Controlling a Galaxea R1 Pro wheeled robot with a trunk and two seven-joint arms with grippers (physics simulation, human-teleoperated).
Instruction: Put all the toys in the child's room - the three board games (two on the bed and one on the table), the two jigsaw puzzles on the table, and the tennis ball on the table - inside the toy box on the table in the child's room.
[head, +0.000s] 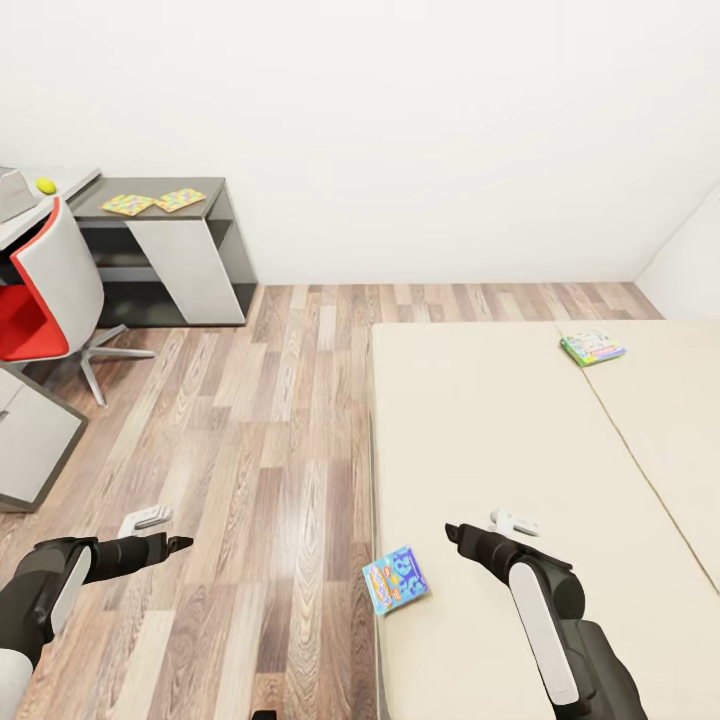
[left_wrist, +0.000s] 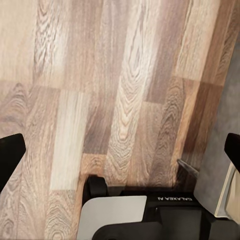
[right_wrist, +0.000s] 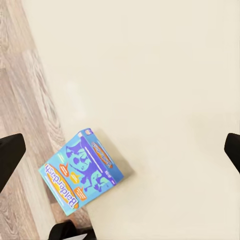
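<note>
The flat blue printed board game box with dark blue lettering (head: 396, 579) lies at the near edge of the low beige bed (head: 520, 440), one corner jutting out over the wooden plank floor (head: 260, 420). It sits just to the left of the right pincer (head: 452, 532) and slightly nearer the robot; the right arm is plainly the closer one, since the left pincer (head: 180, 543) hangs over the floor well apart from the box. In the right wrist view the blue box (right_wrist: 80, 172) shows tilted on a diagonal, its long axis running askew to the line between the two dark fingertips, which stand wide apart at the edges of that picture with nothing between them. The left pincer's tips likewise stand wide apart and empty in its wrist view. A second, green-edged board game box (head: 592, 347) rests farther up the bed. The two multicoloured jigsaw sheets (head: 152, 202) lie on the dark grey side surface (head: 215, 187), the small yellow-green tennis ball (head: 46, 185) nearby.
</note>
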